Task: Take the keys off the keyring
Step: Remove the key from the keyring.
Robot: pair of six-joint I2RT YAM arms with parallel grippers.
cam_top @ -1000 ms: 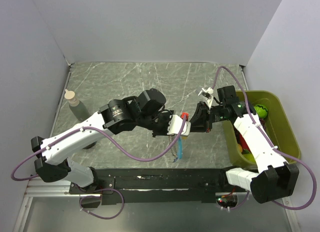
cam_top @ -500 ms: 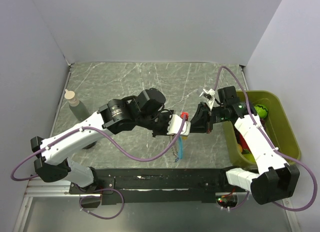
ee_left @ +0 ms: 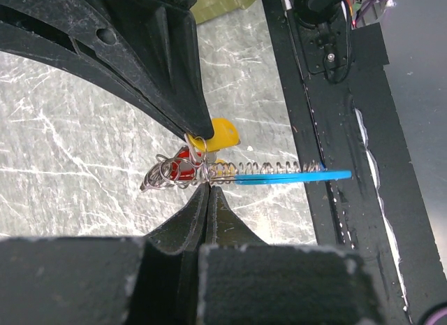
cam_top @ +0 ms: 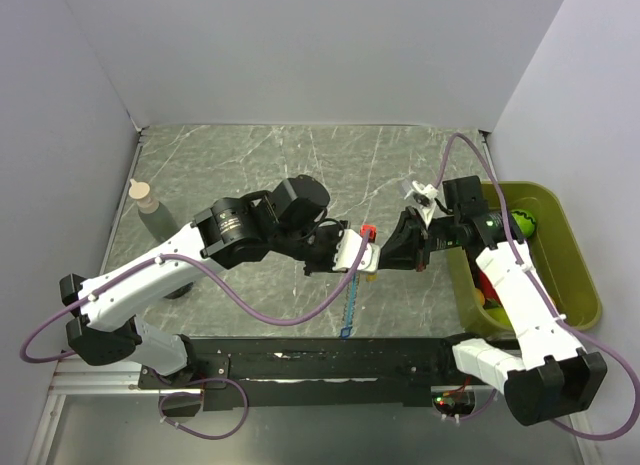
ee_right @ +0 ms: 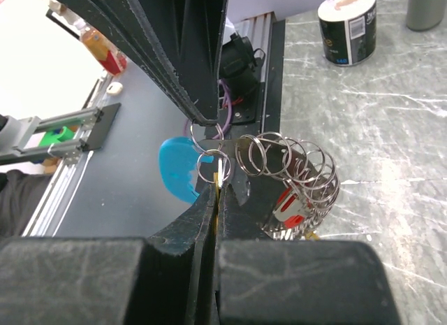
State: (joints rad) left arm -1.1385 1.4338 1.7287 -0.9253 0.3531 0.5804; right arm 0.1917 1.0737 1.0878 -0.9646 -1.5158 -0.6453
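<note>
Clamped tight on the silvery linked-ring keyring [ee_left: 174,172], the left gripper [ee_left: 209,192] holds it and the right gripper [ee_right: 216,185] holds the orange key; small red key [ee_right: 290,205], orange key [ee_left: 222,131] and long light-blue strip [ee_left: 293,175] hang attached, none apparently removed yet.

Keyring [ee_left: 174,175] between left claw [ee_left: 209,193], right claw [ee_right: 216,189]; bin [cam_top: 577,253] at right.

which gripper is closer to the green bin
Right. The right gripper sits between the keyring and the green bin; the left gripper is on the keyring's far side.
</note>
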